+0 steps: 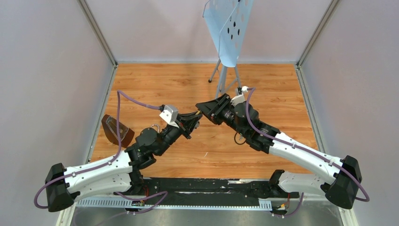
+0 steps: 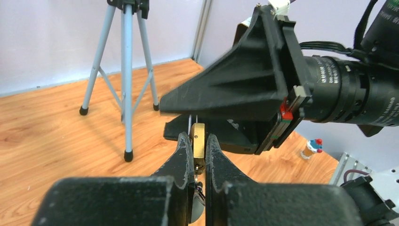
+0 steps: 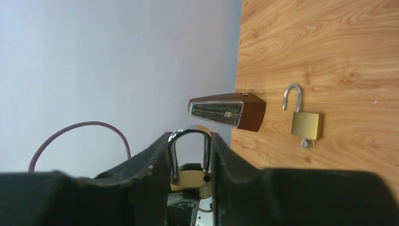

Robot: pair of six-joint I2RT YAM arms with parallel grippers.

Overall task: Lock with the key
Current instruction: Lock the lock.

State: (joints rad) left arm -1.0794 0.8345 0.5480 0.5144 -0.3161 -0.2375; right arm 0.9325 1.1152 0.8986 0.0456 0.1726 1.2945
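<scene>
A brass padlock (image 2: 198, 141) is held in the air between both arms over the middle of the table. My left gripper (image 2: 198, 136) is shut on its brass body; in the top view it (image 1: 192, 120) points up and to the right. A small silver key (image 2: 196, 172) sticks out of the padlock's underside, between my left fingers. My right gripper (image 3: 189, 137) is partly open around the padlock's steel shackle (image 3: 189, 149), one finger on each side. One shackle leg sits just above its hole in the body. In the top view the right gripper (image 1: 201, 109) meets the left one tip to tip.
A second brass padlock (image 3: 307, 125) lies on the wood table with its shackle open and a key in it. A brown metronome (image 3: 226, 110) lies near the left wall. A tripod (image 1: 226, 75) carrying a blue perforated plate stands at the back. A small toy figure (image 2: 311, 148) stands at the right.
</scene>
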